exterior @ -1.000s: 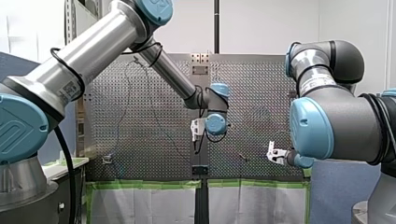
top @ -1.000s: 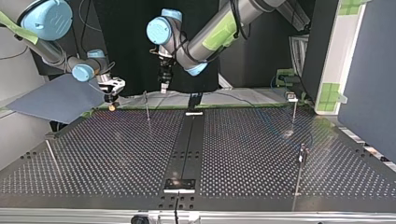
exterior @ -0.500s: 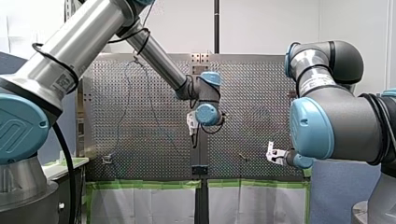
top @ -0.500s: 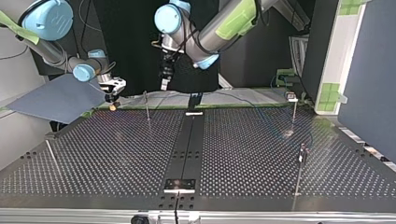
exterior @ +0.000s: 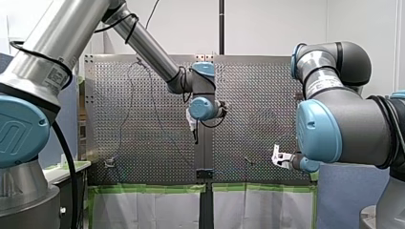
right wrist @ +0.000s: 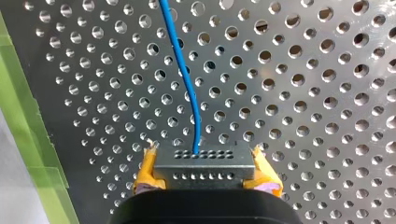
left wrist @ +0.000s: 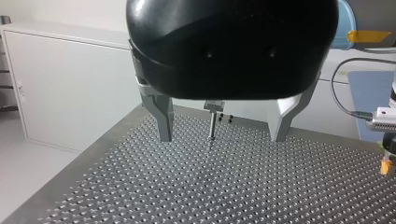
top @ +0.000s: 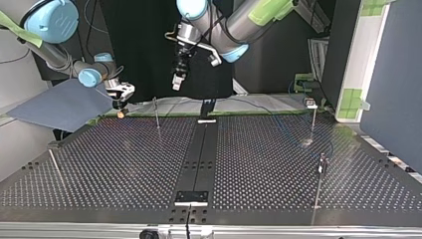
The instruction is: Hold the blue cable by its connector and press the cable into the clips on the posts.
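In the right wrist view my right gripper [right wrist: 203, 154] is shut, its yellow pads [right wrist: 148, 163] clamping a grey connector [right wrist: 203, 169]. The blue cable [right wrist: 180, 60] runs from the connector away over the perforated table. In the top view my right gripper [top: 120, 102] hangs low at the table's far left edge. My left gripper [top: 176, 82] hangs high above the far edge, near a thin post [top: 157, 113]. Its metal fingers [left wrist: 163, 116] stand open and empty, and a post with a clip [left wrist: 213, 122] rises ahead between them.
More thin posts stand at the top view's right [top: 314, 118] [top: 322, 167] and near left [top: 55, 169]. A black strip [top: 196, 159] runs down the table's middle. Green tape [right wrist: 28, 140] lines the table edge beside my right gripper. A blue-grey panel [top: 59, 107] lies behind it.
My left arm has lifted its gripper higher above the far edge and swung it slightly toward the top view's right. The right arm and connector have not moved.
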Robot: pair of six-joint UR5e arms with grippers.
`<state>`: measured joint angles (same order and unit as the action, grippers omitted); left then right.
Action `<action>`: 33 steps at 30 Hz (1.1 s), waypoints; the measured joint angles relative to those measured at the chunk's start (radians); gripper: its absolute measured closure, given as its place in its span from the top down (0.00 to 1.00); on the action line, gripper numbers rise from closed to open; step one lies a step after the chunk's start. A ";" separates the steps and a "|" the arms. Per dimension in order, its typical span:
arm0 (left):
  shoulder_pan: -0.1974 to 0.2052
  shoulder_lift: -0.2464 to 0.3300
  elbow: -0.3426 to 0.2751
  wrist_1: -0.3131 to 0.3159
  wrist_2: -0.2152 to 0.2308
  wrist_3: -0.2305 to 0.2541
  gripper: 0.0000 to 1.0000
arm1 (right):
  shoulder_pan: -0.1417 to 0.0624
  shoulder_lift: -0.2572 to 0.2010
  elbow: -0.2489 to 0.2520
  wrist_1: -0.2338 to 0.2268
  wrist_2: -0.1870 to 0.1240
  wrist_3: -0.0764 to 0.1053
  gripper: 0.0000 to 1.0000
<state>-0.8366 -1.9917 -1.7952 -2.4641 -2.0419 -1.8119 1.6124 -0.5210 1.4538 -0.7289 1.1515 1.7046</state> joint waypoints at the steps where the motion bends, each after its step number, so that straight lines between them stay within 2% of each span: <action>1: 0.001 0.009 -0.009 0.000 0.000 -0.001 0.99 | 0.000 0.000 0.000 0.000 0.000 -0.001 0.00; 11: 0.008 0.114 -0.114 0.022 0.007 -0.033 0.99 | 0.001 0.000 0.000 0.008 0.005 -0.006 0.00; 14: 0.014 0.144 -0.144 0.047 0.028 -0.056 0.99 | -0.001 0.000 0.000 0.015 0.014 -0.017 0.00; 19: 0.026 0.194 -0.194 0.095 0.051 -0.089 0.99 | -0.007 -0.001 0.000 0.046 0.048 -0.055 0.00; 23: 0.035 0.233 -0.233 0.134 0.056 -0.095 0.99 | -0.008 -0.013 0.001 0.075 0.074 -0.076 0.00; 28: 0.044 0.285 -0.285 0.186 0.058 -0.092 0.99 | -0.008 -0.049 0.015 0.099 0.096 -0.084 0.00; 33: 0.051 0.335 -0.335 0.225 0.064 -0.087 0.99 | -0.009 -0.092 0.051 0.097 0.126 -0.084 0.00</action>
<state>-0.7860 -1.6564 -2.1303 -2.2387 -1.9780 -1.8984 1.6029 -0.6126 1.5051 -0.6318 1.2774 1.6210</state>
